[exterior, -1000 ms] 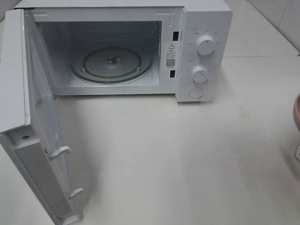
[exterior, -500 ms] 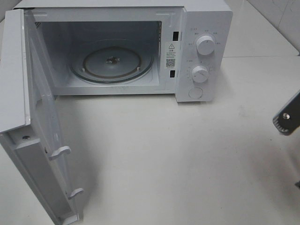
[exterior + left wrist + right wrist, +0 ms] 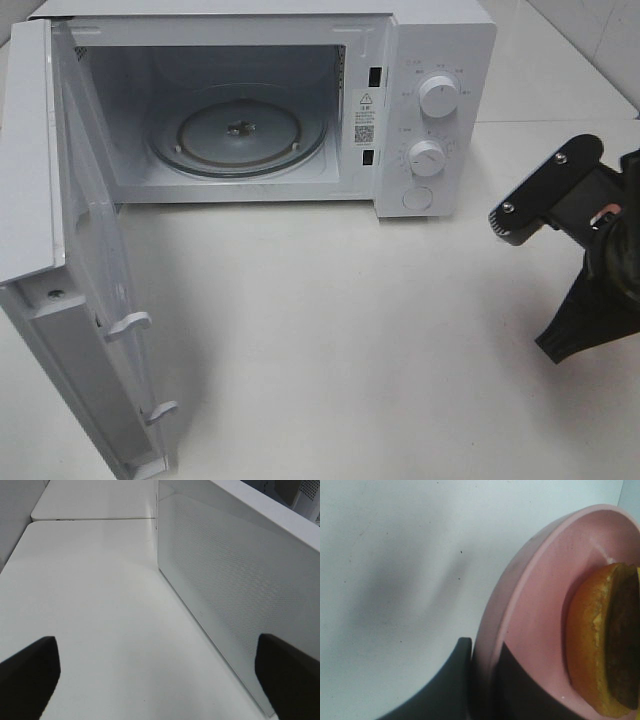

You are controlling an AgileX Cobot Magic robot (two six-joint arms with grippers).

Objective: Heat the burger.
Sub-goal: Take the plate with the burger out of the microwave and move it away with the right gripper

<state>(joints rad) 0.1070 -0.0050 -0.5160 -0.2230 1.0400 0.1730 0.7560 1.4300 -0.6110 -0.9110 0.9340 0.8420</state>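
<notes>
Exterior high: the right arm (image 3: 585, 250) is reaching in beside the open microwave (image 3: 240, 110). Left wrist: the left gripper (image 3: 160, 675) is hanging with fingers wide apart. Right wrist: the right gripper (image 3: 482, 680) is pinching the pink plate (image 3: 520, 620) rim; the burger (image 3: 602, 640) is sitting apparently just beyond its fingers (image 3: 447, 685).

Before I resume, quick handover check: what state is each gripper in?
Left gripper: open, holding nothing.
Right gripper: shut on the pink plate carrying the burger.
</notes>
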